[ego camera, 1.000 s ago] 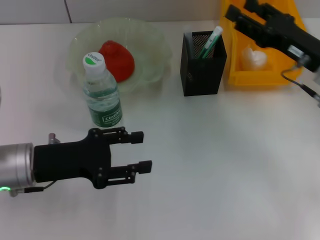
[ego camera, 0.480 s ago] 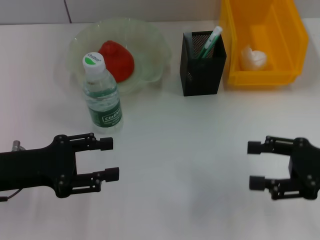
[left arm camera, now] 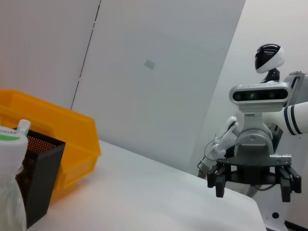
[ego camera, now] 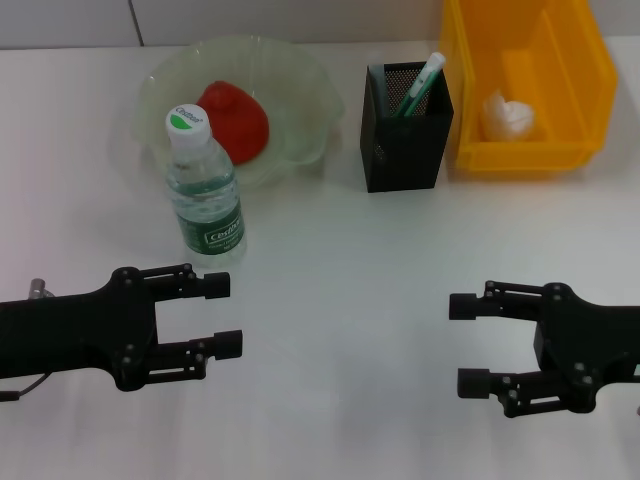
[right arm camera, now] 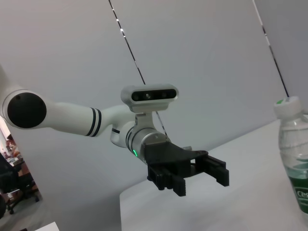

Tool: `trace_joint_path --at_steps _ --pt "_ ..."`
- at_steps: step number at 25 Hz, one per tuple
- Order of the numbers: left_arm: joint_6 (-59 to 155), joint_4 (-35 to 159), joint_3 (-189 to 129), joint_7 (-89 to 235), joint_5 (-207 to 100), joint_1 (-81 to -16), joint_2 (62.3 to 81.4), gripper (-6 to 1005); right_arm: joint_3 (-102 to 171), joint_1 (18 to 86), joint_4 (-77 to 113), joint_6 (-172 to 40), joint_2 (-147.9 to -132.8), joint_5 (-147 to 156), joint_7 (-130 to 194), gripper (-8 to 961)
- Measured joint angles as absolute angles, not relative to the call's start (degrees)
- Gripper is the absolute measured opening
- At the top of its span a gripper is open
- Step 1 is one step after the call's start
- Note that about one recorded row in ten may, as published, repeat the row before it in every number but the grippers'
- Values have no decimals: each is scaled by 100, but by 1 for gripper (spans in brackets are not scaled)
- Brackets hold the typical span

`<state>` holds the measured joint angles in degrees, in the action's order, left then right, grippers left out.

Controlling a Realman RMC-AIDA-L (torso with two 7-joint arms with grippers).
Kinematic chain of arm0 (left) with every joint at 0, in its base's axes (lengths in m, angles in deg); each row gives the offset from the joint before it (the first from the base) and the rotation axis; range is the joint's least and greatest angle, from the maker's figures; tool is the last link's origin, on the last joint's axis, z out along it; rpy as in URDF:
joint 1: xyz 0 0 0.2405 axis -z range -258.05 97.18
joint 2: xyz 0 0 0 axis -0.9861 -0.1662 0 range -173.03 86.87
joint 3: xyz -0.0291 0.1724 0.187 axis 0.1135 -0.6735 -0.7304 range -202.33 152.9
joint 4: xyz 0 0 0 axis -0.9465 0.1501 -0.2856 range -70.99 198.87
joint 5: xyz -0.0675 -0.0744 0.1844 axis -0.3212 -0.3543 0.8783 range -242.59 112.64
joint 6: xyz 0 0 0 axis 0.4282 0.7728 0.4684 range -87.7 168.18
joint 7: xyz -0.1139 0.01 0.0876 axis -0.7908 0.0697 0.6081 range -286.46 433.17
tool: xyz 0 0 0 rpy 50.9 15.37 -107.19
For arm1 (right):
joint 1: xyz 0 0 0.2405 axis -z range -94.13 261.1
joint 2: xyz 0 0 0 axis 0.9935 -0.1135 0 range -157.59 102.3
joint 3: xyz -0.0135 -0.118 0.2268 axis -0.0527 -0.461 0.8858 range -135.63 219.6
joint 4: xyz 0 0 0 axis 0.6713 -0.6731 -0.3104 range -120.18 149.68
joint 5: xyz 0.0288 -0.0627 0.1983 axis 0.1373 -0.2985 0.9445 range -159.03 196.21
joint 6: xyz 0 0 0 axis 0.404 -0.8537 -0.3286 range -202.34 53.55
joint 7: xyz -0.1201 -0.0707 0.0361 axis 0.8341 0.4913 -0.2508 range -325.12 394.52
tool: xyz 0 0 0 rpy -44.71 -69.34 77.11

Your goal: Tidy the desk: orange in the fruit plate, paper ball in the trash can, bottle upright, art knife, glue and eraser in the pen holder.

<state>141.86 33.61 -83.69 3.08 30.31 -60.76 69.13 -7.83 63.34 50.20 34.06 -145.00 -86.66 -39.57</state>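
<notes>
the yellow trash can [ego camera: 570,150] at 1 o'clock holds the paper ball [ego camera: 506,114]; fruit plate [ego camera: 300,90] at 11 holds the orange [ego camera: 235,120]; bottle [ego camera: 203,185] stands upright; pen holder [ego camera: 402,140] at 12. left gripper [ego camera: 225,315] and right gripper [ego camera: 470,343], released and empty, hover low. tidying looks finished; next, probably just parking.

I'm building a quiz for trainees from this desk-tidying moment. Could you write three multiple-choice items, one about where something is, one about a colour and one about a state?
1. Where is the paper ball?
A. in the yellow bin
B. in the fruit plate
C. on the bare desk

2. What colour is the pen holder?
A. white
B. black
C. green

3. How does the bottle stand?
A. lying on its side
B. upside down
C. upright

Answers: 1 A, the white ball lies inside the bin's walls. 2 B, its mesh walls are black. 3 C, it stands cap up, beside the plate.
</notes>
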Motion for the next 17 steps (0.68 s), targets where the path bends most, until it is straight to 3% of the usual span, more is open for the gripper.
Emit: trace_joint_path --at_steps 17 --pt "14157 3362 -8369 348 3030 -6090 6916 704 -671 6144 5017 3360 -14583 -8636 -3950 838"
